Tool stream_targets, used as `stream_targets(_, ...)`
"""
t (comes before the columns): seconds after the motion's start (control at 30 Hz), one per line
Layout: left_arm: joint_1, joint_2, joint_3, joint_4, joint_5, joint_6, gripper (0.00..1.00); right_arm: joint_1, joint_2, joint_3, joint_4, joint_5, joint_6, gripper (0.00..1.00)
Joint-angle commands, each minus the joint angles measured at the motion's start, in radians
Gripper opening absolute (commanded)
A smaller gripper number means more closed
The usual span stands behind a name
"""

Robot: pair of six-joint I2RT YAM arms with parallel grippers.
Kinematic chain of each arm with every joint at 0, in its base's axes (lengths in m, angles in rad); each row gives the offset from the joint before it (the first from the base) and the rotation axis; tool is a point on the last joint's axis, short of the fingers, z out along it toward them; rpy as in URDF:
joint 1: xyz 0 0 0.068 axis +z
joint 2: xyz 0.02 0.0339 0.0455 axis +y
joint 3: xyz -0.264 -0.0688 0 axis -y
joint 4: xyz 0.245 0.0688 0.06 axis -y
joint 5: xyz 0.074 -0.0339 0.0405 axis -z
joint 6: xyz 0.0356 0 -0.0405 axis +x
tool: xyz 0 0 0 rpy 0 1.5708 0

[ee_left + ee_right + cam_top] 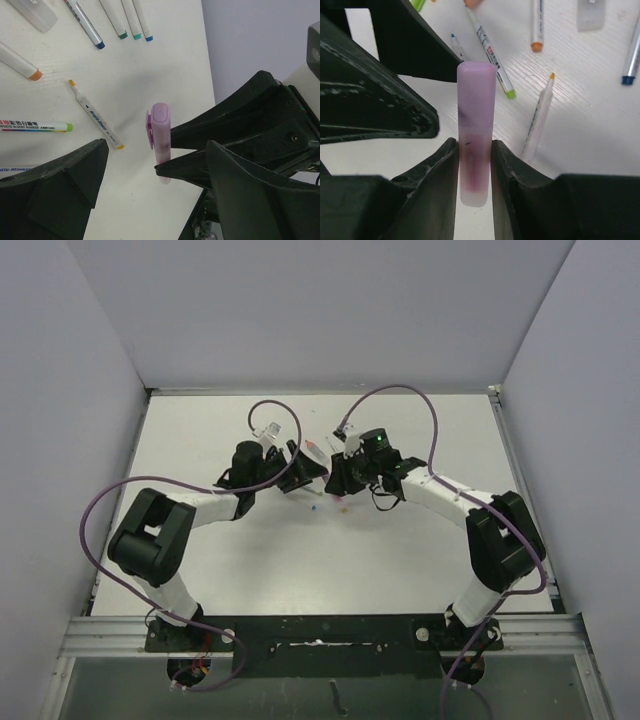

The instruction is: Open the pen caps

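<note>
My right gripper (475,165) is shut on the lower barrel of a translucent purple pen (476,150), held upright above the table. Its purple cap (160,122), with a clip on one side, sticks out beyond the right fingers (220,135). My left gripper (160,195) is open, with one finger on each side of the pen and neither touching it. In the top view the two grippers (305,472) (337,478) meet at mid-table. Several other pens lie below with blue (100,45), teal (136,36), orange (35,75) and green (69,127) caps.
A thin white pen (95,115) with a yellow tip lies uncapped on the white table (150,75). A clear plastic case (32,12) lies at the far side of the pens. Grey walls close in the table on three sides.
</note>
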Motion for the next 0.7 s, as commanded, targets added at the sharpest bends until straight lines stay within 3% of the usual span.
stream_targets(0.0,-0.007,0.023,0.043,0.017,0.0,0.035,0.78,0.02,0.019,0.071,0.057,-0.092,-0.022,0.0)
stream_targets(0.17,-0.016,0.033,0.051,0.014,-0.011,0.042,0.71,0.036,0.02,0.083,0.058,-0.105,-0.026,0.0)
stream_targets(0.4,-0.02,0.025,0.041,0.026,-0.027,0.041,0.52,0.053,0.023,0.094,0.046,-0.112,-0.032,0.0)
stream_targets(0.67,-0.023,0.009,0.031,0.019,-0.041,0.047,0.36,0.066,0.035,0.1,0.043,-0.116,-0.03,0.0)
